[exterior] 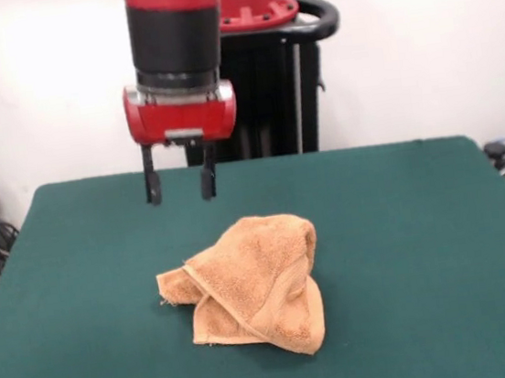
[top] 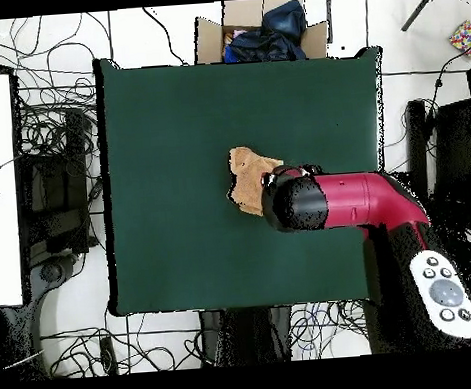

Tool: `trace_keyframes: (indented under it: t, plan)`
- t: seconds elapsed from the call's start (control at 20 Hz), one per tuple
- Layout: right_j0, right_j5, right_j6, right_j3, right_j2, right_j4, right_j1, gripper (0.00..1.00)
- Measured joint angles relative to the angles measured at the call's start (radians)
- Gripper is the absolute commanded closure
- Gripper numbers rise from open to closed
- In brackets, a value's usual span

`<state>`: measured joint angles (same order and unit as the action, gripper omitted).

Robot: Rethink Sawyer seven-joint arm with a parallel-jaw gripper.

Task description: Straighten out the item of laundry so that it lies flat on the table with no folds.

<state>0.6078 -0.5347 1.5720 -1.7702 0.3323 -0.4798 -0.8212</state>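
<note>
Towel (exterior: 251, 286) sits crumpled near the middle of the green table (exterior: 423, 223), bunched into a rough mound with several layers folded over one another. In the front view a hemmed edge runs diagonally across its lower left part, and a small corner sticks out to the left. The upper right part of the cloth rises into a rounded hump, while the lower edge tapers to a point on the felt.

The gripper (exterior: 181, 184) hangs above the table, behind the towel and a little to its left in the front view, clear of the cloth. Its two dark fingers (exterior: 152, 185) point straight down and stand spread apart, with nothing between them (green felt shows in the gap).

From overhead, the red arm (top: 355, 199) reaches in from the right and its black wrist covers part of the towel (top: 246, 177), so only the cloth's left portion shows. A cardboard box (top: 209, 39) holding dark fabric stands just beyond the table's top edge, and cables lie tangled on the floor around the table.
</note>
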Motion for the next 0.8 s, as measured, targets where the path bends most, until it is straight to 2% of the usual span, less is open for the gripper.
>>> trace_keyframes:
  t: [0.35,0.45,0.8]
  plan:
    - [-0.005,0.073,0.000,0.018,-0.003,-0.035,0.117,0.00]
    - [-0.011,0.112,0.000,0.033,-0.006,-0.050,0.186,0.00]
    - [-0.036,0.159,0.000,0.053,-0.013,-0.055,0.268,0.00]
